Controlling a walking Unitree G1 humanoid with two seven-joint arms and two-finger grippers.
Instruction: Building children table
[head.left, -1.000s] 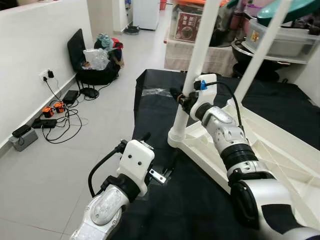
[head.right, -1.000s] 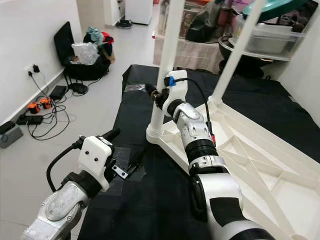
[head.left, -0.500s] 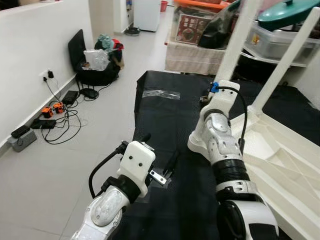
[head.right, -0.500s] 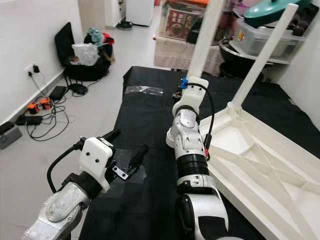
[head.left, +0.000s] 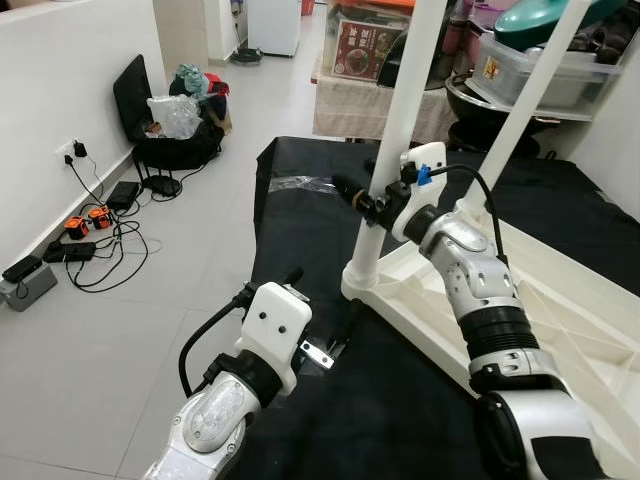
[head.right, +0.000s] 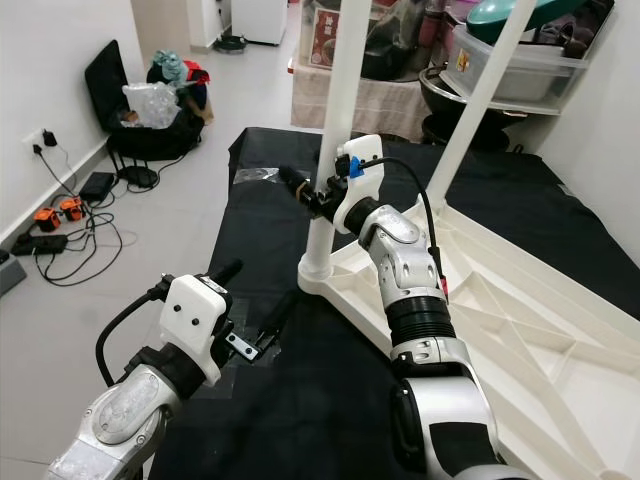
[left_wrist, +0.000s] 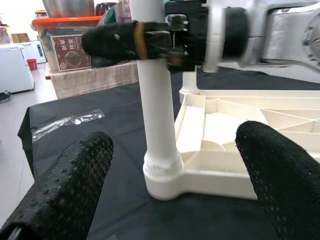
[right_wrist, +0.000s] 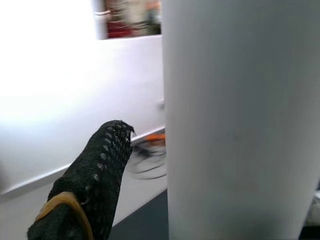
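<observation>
A white children's table (head.left: 560, 320) lies upside down on a black cloth (head.left: 400, 400), its legs pointing up. My right gripper (head.left: 366, 201) is shut on the near-left table leg (head.left: 400, 120), a little above its base; the right wrist view has that leg (right_wrist: 240, 120) close beside one black finger (right_wrist: 95, 175). A second leg (head.left: 530, 90) rises behind it. My left gripper (head.left: 318, 300) hovers open low over the cloth, just in front of the table's corner; the left wrist view looks between its fingers (left_wrist: 65, 190) at the leg base (left_wrist: 162, 170).
A strip of clear tape lies on the cloth's far left corner. Cables and power strips (head.left: 90, 220) trail over the floor by the left wall. A black bag with clothes (head.left: 170, 120) stands further back. A cloth-draped shelf (head.left: 360, 105) and a plastic tub (head.left: 540, 75) close off the back.
Half a second ago the held leg and my right arm were further right and leaning; they have swung back to the left. The left arm has stayed put. The camera shifted slightly.
</observation>
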